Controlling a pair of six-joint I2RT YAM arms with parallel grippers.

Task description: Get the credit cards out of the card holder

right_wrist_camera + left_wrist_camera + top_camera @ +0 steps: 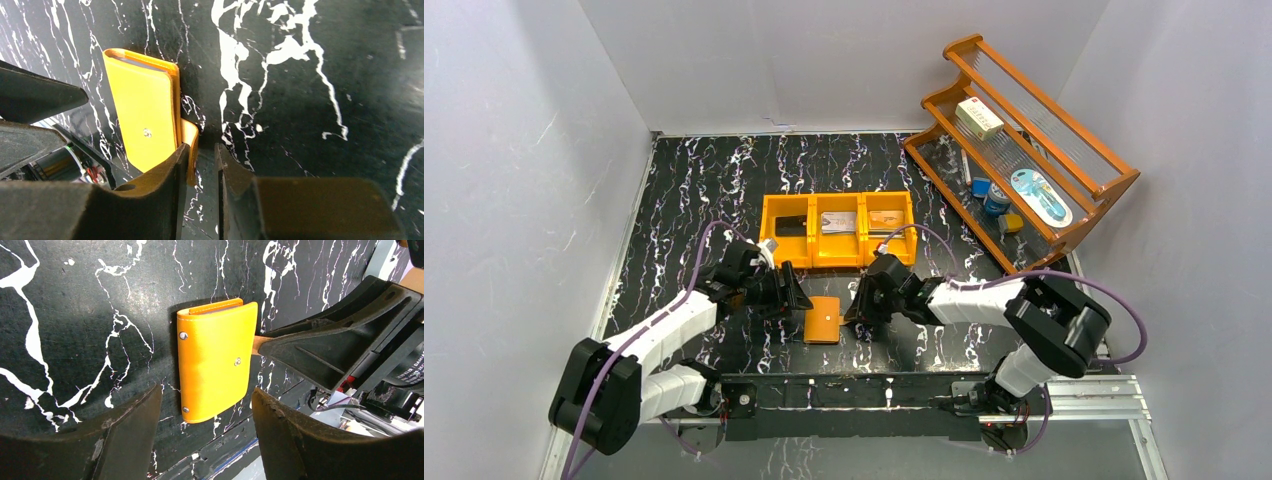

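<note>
The card holder lies folded shut on the black marbled table, between my two grippers. It is tan-orange with small rivets. A thin grey edge shows between its leaves at the far end; the credit cards are otherwise hidden. My left gripper stands wide open just off the holder's left side, touching nothing. My right gripper is narrowly open at the holder's side. The strap tab sits in the gap against one finger, and the other finger stands apart from it.
An orange three-compartment bin stands just behind the holder, with a flat piece in each compartment. A wooden rack with a white box and small items fills the back right. The arms' base rail runs along the near edge. White walls enclose the table.
</note>
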